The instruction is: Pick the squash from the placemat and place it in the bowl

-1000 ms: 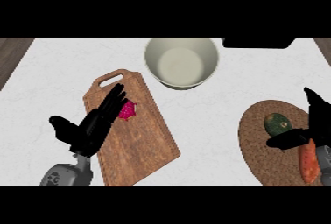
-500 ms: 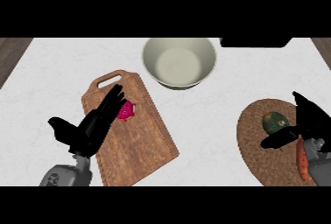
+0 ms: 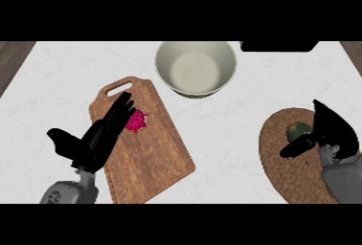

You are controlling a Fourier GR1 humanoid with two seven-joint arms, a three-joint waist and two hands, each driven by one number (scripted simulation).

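Note:
A small dark green squash (image 3: 298, 129) lies on the round woven placemat (image 3: 283, 167) at the right. My right hand (image 3: 329, 131) hovers just right of it, fingers straight and thumb stretched out below the squash; the hand is open and holds nothing. The cream bowl (image 3: 195, 67) stands at the top centre, with nothing inside. My left hand (image 3: 99, 136) rests open over the wooden cutting board (image 3: 152, 153), fingers pointing up and to the right.
A pink-red item (image 3: 137, 120) lies on the cutting board beside my left fingers. A black object (image 3: 278, 46) sits at the top right edge. Dark wood shows at the counter's top corners.
My right hand has shifted left toward the squash, now hiding the orange item seen earlier on the placemat. The left hand has stayed put.

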